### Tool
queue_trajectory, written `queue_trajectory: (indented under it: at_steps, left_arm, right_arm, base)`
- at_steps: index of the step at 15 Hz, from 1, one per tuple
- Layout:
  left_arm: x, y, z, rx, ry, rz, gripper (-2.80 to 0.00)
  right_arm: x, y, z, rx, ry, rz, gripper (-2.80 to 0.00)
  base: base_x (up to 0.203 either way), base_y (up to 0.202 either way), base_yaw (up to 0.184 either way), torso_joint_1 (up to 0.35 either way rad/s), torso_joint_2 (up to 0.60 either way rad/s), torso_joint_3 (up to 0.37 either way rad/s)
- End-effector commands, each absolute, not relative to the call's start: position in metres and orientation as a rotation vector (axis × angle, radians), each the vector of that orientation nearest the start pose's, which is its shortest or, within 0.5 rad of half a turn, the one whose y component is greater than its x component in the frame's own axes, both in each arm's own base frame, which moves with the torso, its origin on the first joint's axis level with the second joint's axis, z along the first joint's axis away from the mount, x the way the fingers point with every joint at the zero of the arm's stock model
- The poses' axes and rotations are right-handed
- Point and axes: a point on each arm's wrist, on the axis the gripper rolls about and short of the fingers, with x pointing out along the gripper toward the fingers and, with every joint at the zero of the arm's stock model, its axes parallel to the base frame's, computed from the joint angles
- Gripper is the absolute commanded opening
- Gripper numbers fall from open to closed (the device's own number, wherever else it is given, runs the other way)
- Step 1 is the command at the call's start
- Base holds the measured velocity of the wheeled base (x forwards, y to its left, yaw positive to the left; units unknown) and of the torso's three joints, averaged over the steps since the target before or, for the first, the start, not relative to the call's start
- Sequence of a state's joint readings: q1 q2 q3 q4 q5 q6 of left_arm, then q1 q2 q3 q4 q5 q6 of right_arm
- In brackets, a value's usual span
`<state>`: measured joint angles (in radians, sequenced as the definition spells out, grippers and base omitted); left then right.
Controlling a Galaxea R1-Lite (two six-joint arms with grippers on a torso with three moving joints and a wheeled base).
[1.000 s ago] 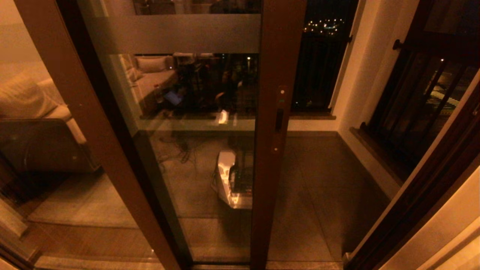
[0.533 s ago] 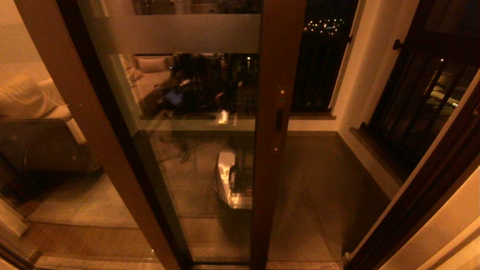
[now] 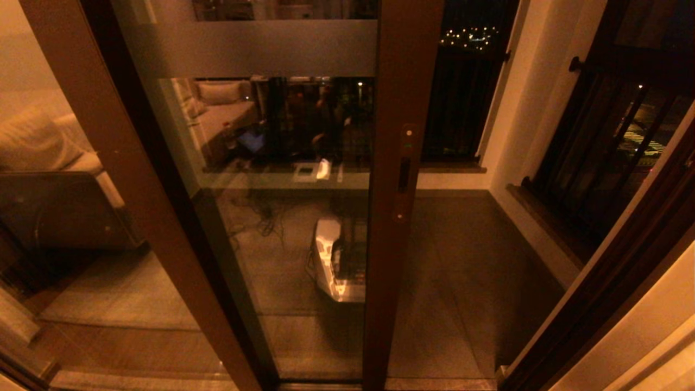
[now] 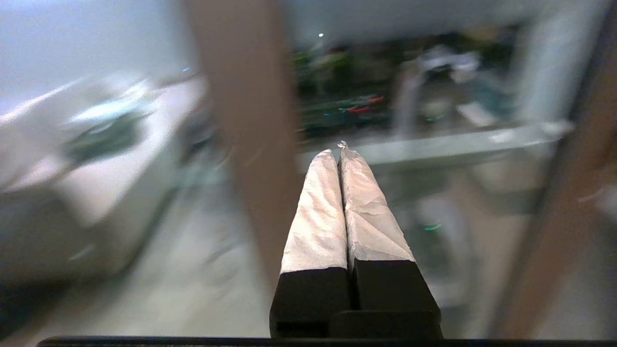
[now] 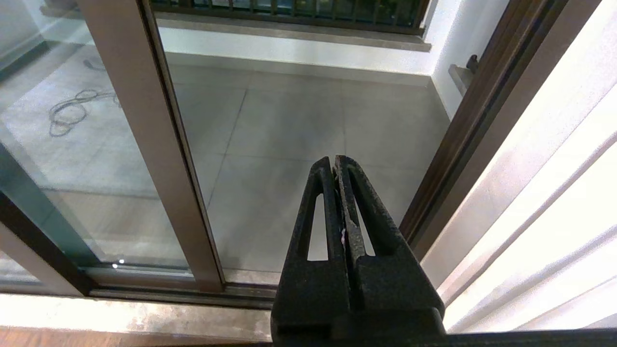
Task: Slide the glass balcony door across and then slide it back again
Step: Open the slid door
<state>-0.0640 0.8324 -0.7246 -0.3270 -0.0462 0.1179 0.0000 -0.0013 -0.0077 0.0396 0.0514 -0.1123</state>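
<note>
**Getting the left pincer onto the door edge**

The left pincer (image 4: pixel 340 149) is clenched tight, its two pale wrapped fingers (image 4: pixel 315 217) pressed together with nothing between them. It points toward a brown upright bar with glass beside it, but it is not touching anything. The view from that wrist is smeared, so which bar this is cannot be told for sure.

The right pincer (image 5: pixel 335 166) is clenched on nothing too. It hangs low, pointing at the pale balcony floor tiles (image 5: pixel 299 130), and looks parked.

From the head view, no arm shows. The tall glass balcony door with the dark brown frame and the frosted band near the top (image 3: pixel 271 163) stands in the middle. Its brown stile carries the slim dark handle (image 3: pixel 403 174). To the right of the stile the way to the balcony is open, as far as the dark brown door post (image 3: pixel 613 282) at the wall.

The job has probably only just begun. A good way is to bring the shut fingers flat against the side of the stile, close to the handle. Then push level and slowly along the track. Pushing on the glass itself would be a bad idea, since the fingers could slip.
</note>
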Motion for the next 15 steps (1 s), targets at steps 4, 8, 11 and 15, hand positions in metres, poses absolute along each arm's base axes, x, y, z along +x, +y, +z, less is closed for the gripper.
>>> queue_trajectory:
  at_steps: [4,8,11,15]
  left_arm:
    - [0.130,-0.069,0.339,0.017,-0.120,-0.410,-2.80]
    - [0.152,-0.131,0.339,-0.038,0.004,-0.556,-2.80]
    - [0.178,-0.181,0.332,-0.035,0.072,-0.601,-2.80]
    - [0.213,-0.237,0.323,-0.029,0.099,-0.630,-2.80]
  right_arm:
    - [-0.023,0.001,0.074,-0.113,0.029,0.054,-2.80]
    - [-0.024,0.001,0.074,-0.113,0.028,0.054,-2.80]
    - [-0.023,0.001,0.074,-0.113,0.029,0.054,-2.80]
    - [-0.023,0.001,0.074,-0.113,0.029,0.054,-2.80]
  base:
    - [0.000,0.000,0.000,0.000,0.00,0.000]
    - [0.000,0.000,0.000,0.000,0.00,0.000]
    - [0.000,0.000,0.000,0.000,0.00,0.000]
    - [0.000,0.000,0.000,0.000,0.00,0.000]
